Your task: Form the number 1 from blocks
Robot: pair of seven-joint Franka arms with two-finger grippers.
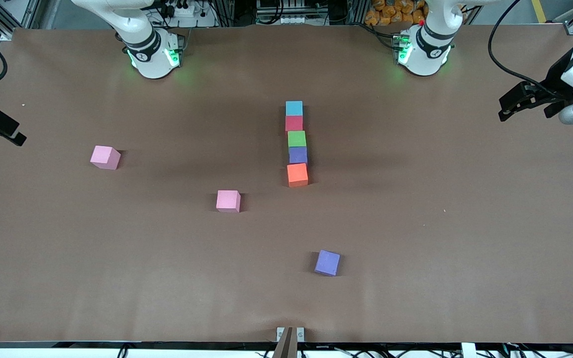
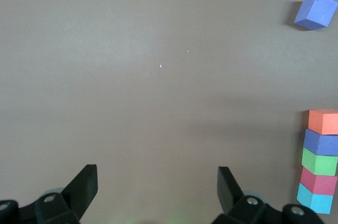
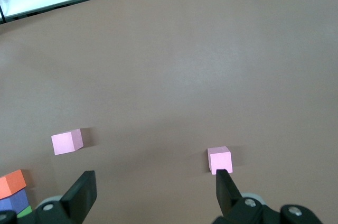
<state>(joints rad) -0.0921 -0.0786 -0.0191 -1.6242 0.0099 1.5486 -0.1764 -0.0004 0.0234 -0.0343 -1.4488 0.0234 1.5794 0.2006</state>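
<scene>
Five blocks form a touching column mid-table: light blue (image 1: pixel 294 108) farthest from the front camera, then red (image 1: pixel 294 123), green (image 1: pixel 297 138), purple (image 1: pixel 298 155) and orange (image 1: pixel 297 175) nearest. A second purple block (image 1: pixel 327 262) lies loose near the front edge. One pink block (image 1: pixel 228 201) sits beside the orange end, the other pink block (image 1: pixel 105 157) toward the right arm's end. My left gripper (image 1: pixel 504 110) (image 2: pixel 157 182) hangs open over the left arm's end, holding nothing. My right gripper (image 1: pixel 15 136) (image 3: pixel 156 184) is open over the right arm's end, high above the table.
The brown table (image 1: pixel 416 223) carries the blocks. The two arm bases (image 1: pixel 153 54) (image 1: pixel 423 49) stand along the edge farthest from the front camera. A small bracket (image 1: pixel 290 334) sits at the front edge.
</scene>
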